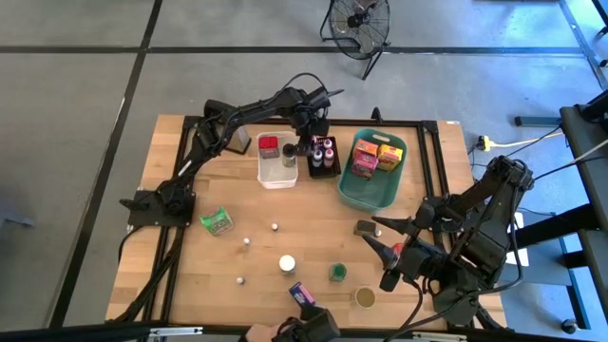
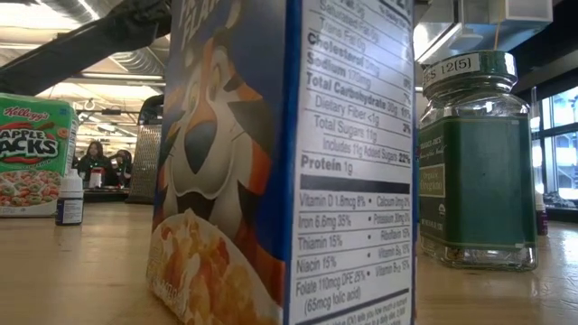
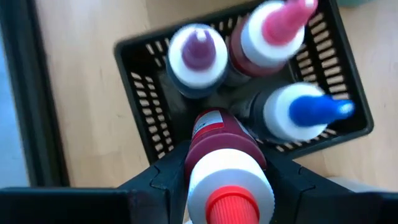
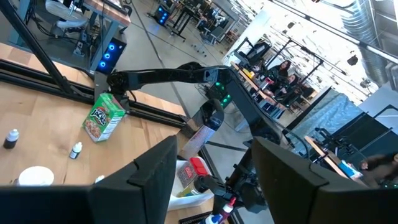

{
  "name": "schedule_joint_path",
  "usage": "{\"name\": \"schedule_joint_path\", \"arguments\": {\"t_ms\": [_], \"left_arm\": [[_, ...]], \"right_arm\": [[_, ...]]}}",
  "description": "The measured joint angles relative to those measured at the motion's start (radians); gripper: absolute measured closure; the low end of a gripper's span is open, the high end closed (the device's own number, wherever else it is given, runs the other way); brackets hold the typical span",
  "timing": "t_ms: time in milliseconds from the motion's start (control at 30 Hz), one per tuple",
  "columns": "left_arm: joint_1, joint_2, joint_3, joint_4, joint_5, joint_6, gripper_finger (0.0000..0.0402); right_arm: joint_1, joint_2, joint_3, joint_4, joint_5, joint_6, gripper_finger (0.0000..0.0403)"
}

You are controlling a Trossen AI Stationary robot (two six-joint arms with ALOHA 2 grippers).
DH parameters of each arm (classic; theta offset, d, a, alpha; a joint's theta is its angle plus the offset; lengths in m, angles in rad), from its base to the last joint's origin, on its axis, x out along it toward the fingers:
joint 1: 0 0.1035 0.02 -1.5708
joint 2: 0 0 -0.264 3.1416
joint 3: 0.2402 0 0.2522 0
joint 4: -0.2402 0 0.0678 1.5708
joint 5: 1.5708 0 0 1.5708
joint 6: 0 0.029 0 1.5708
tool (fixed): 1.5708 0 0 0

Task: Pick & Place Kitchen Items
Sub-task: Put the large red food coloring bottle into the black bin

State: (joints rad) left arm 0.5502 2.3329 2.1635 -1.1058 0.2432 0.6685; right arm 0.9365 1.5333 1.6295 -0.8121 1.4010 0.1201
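Kitchen items sit spread over the wooden counter (image 1: 190, 256): a green cereal box (image 1: 217, 221) standing near the left side, a white-lidded jar (image 1: 287, 263), a green jar (image 1: 337, 273), a round open can (image 1: 365, 297), a blue cereal box (image 1: 301, 293) at the near edge, plus 3 tiny dropper bottles (image 1: 246, 241) in the open middle. Left claw (image 1: 306, 150) is at the far side, over the black slatted tray (image 3: 143, 93), clamped on a red-capped dark red bottle (image 3: 225, 168). 3 more capped bottles stand in the tray: purple (image 3: 198, 55), pink (image 3: 273, 31), blue (image 3: 298, 112). White bin (image 1: 276, 177) just left of the tray holds a red box (image 1: 269, 145). Teal basket (image 1: 366, 195) to the tray's right holds orange, yellow and pink boxes (image 1: 377, 154). Right claw (image 1: 390, 250) hangs over the right near part of the counter, fingers apart, nothing between them. Plenty of bare wood in the center and left front. Counter has a black metal frame along its far and side edges. Grey tiled floor around it; a floor fan (image 1: 359, 24) stands beyond the far edge. Low view shows a metal grater (image 2: 144, 149) and people seated far back in the room.
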Motion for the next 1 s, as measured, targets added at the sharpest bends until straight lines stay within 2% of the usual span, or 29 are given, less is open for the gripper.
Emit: {"name": "schedule_joint_path", "arguments": {"t_ms": [667,1000], "left_arm": [[-0.006,0.006,0.0,0.003,-0.033,0.0,0.0253],[-0.008,0.006,0.0,0.005,-0.032,0.0,0.0197]], "right_arm": [[-0.023,0.0,0.0,-0.015,-0.051,0.007,0.0192],[-0.026,0.0,0.0,-0.015,-0.053,0.007,0.0192]]}}
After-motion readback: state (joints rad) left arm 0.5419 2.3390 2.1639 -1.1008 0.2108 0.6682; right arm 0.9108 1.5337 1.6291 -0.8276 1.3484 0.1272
